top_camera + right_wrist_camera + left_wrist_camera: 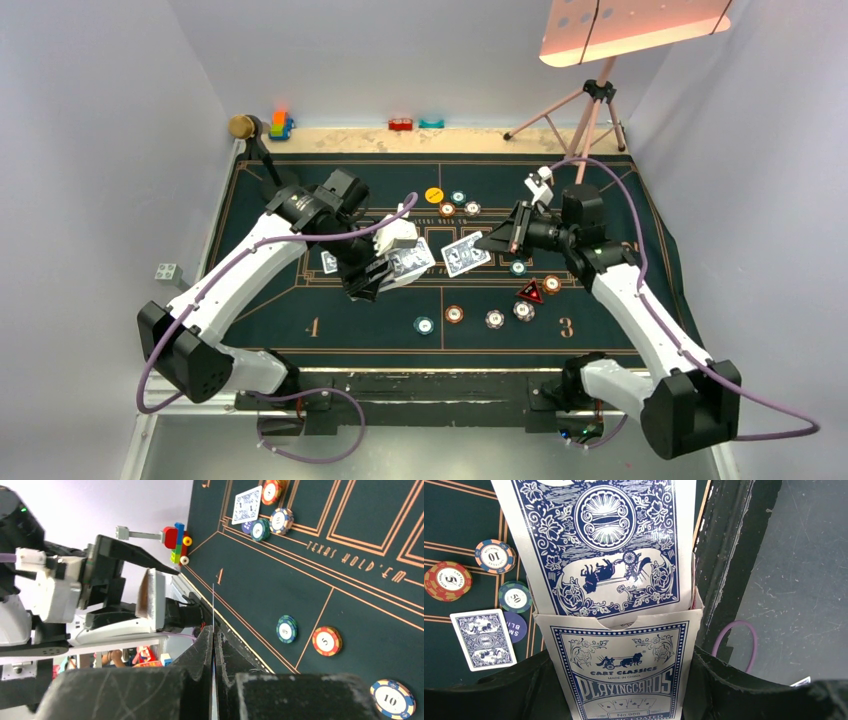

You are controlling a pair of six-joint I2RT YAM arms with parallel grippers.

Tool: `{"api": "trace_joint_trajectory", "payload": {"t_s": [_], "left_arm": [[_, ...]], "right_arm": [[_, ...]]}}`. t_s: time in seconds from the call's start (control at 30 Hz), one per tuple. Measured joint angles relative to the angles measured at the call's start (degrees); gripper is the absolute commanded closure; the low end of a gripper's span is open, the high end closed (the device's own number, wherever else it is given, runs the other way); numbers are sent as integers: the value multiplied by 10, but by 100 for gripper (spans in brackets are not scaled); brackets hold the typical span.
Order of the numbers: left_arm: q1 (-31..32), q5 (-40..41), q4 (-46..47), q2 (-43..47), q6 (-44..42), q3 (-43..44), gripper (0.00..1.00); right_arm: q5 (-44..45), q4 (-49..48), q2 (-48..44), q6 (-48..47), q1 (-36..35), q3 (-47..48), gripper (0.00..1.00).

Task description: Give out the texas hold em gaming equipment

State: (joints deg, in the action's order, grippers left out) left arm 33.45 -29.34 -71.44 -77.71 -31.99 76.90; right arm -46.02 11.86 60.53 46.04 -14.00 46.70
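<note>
My left gripper is shut on a blue-and-white playing card box, held above the mat's middle. In the left wrist view the box sits between my jaws with its flap open. My right gripper is shut on one blue-backed card, seen edge-on in the right wrist view. Another card lies face down on the mat. A yellow button and three chips lie at the far middle. A red triangular marker and several chips lie at the near right.
The dark green felt mat covers the table. Colourful toy blocks and small toys sit along the back edge. A tripod stands at the back right. A grey block lies left of the mat.
</note>
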Motion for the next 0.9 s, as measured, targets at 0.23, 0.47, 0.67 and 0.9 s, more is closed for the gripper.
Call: {"api": "trace_joint_trajectory", "payload": {"t_s": [0.23, 0.47, 0.67, 0.9], "left_arm": [[0, -1, -1, 2, 0, 0, 100], [0, -3, -3, 7, 0, 0, 100], [0, -5, -3, 7, 0, 0, 100], [0, -8, -3, 7, 1, 0, 100]], "right_arm": [[25, -27, 119, -1, 2, 34, 100], [118, -56, 334, -26, 2, 210, 100], [183, -62, 532, -36, 2, 397, 100], [232, -32, 670, -34, 2, 516, 100]]}}
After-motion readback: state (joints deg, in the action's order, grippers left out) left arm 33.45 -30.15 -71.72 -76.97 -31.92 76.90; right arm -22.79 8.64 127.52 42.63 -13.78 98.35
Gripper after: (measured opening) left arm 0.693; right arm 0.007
